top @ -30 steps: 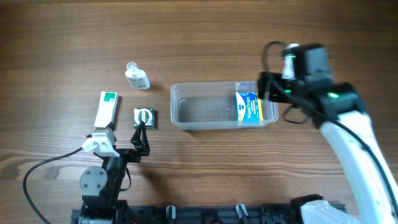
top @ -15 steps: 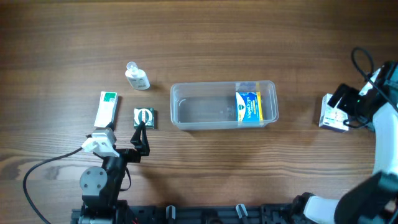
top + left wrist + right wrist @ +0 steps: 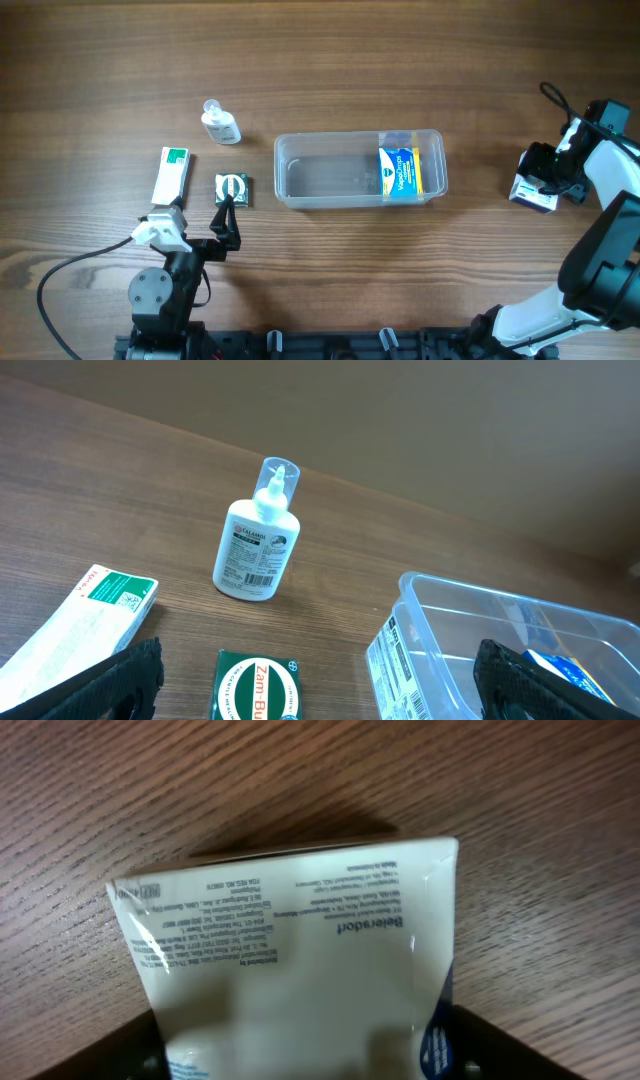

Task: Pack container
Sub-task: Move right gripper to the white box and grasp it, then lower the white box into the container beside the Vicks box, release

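Wood table (image 3: 120,60): container (image 3: 330,135) at centre, blue-yellow box (image 3: 400,172) inside its right end.
Left gripper (image 3: 228,222) left of container, fingers spread. Right gripper (image 3: 540,178) well right of it, straddling white box (image 3: 290,940); can't tell if it's pinching.

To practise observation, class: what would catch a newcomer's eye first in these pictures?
The clear container sits mid-table, with a blue-and-yellow box inside at its right end. At the table's far right, the right end effector straddles a white box.
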### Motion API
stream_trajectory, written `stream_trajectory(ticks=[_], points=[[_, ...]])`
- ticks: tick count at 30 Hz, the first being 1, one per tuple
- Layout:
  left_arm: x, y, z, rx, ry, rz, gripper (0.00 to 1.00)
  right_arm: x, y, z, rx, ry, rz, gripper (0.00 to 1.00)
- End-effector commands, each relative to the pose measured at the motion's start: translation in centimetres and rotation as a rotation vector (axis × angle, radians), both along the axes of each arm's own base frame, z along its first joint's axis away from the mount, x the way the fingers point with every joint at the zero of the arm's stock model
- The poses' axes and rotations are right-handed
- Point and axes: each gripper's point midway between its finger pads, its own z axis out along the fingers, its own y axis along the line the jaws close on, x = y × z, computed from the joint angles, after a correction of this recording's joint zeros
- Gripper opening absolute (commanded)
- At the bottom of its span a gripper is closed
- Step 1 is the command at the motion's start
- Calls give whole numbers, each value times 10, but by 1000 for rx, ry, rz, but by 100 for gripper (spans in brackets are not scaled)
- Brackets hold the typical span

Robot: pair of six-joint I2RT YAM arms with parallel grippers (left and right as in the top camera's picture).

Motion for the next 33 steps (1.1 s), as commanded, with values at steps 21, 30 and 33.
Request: stream_trajectory(ticks=[21,30,33], points=[[0,1,1,-6,-7,3,100,19,50,70,152,-153,-36,73],[0,1,1,-6,-7,3,100,-11,207,207,146,-474,386,73],[0,1,1,-6,-7,3,100,-22,247,207,185,-466,424,73]])
